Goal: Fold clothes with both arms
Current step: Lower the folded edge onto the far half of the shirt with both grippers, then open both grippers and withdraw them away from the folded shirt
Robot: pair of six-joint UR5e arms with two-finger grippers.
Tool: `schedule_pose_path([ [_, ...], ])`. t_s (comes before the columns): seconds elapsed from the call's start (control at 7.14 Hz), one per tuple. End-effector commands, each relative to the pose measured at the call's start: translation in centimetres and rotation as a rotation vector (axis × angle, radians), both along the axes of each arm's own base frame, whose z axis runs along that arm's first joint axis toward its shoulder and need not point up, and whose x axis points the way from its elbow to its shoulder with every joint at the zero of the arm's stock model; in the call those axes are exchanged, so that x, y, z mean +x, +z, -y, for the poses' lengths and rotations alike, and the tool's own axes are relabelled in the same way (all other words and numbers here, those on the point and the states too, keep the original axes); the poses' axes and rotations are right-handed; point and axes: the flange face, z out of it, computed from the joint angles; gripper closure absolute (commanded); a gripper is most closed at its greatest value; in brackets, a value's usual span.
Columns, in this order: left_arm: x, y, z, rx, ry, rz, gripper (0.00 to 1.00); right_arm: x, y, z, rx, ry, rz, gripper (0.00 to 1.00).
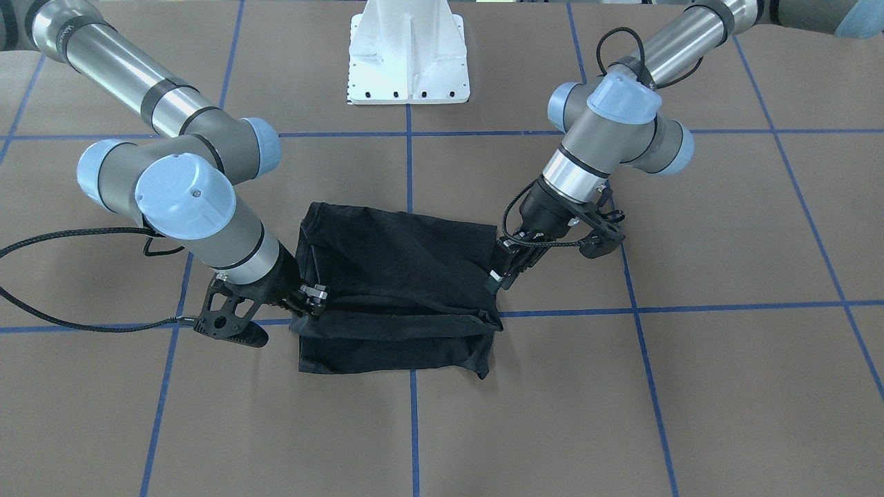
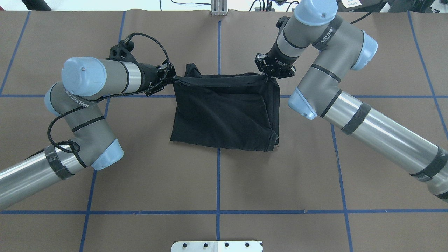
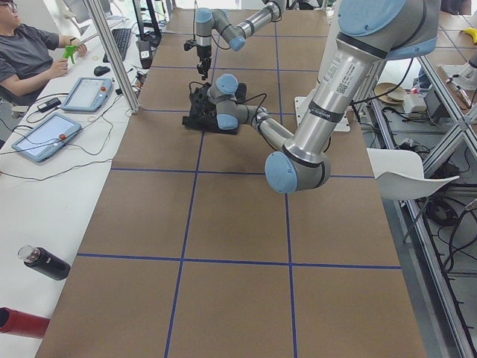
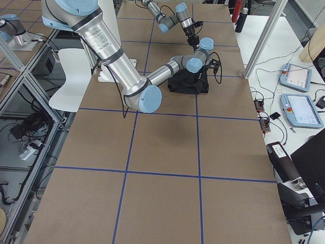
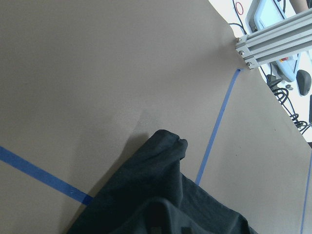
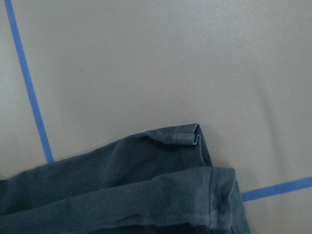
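Front-facing view: the black T-shirt [image 1: 394, 269] lies folded at mid-table [image 1: 621, 400], across a crossing of blue tape lines [image 1: 690, 306]. The left gripper [image 1: 498, 278] is opening at one end of an edge and the right gripper [image 1: 312, 297] at the other. Overhead: that edge runs between the two opening claws, and the rest spreads toward the robot. Side views: a small dark bundle between the two arms. Wrist cameras: folded cloth corners on brown table, with tape lines alongside.
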Motion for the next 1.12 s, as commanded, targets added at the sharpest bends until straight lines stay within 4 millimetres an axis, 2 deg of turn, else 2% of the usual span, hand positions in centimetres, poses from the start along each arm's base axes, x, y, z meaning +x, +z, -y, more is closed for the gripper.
schedule_pose_path([
  [0.0,-0.3,-0.2,0.6,-0.001,-0.010,0.000,0.01,0.7,-0.1,0.5,-0.007,0.009,0.004,0.00],
  [0.14,-0.8,-0.2,1.0,-0.003,-0.017,0.002,0.01,0.9,-0.6,0.5,0.004,0.009,0.012,0.00],
  [0.28,-1.4,-0.3,1.4,-0.006,-0.020,0.007,0.01,0.8,-2.2,0.4,0.032,0.003,0.030,0.00],
  [0.42,-2.2,0.5,2.0,-0.013,-0.021,0.033,0.01,1.0,-3.4,0.3,0.059,0.005,0.033,0.00],
  [0.56,-4.5,1.9,3.0,-0.028,0.012,0.057,0.01,2.5,-3.3,1.2,0.088,0.016,0.016,0.00],
  [0.7,-7.0,2.1,3.3,0.035,0.029,0.111,0.01,5.2,-1.9,2.9,0.098,0.010,-0.040,0.00],
  [0.84,-10.1,3.2,2.2,0.164,0.056,0.217,0.01,8.6,-0.8,4.3,0.116,-0.050,-0.138,0.00],
  [0.98,-13.5,3.5,1.7,0.269,0.073,0.321,0.01,12.3,1.4,4.6,0.156,-0.119,-0.204,0.00],
])
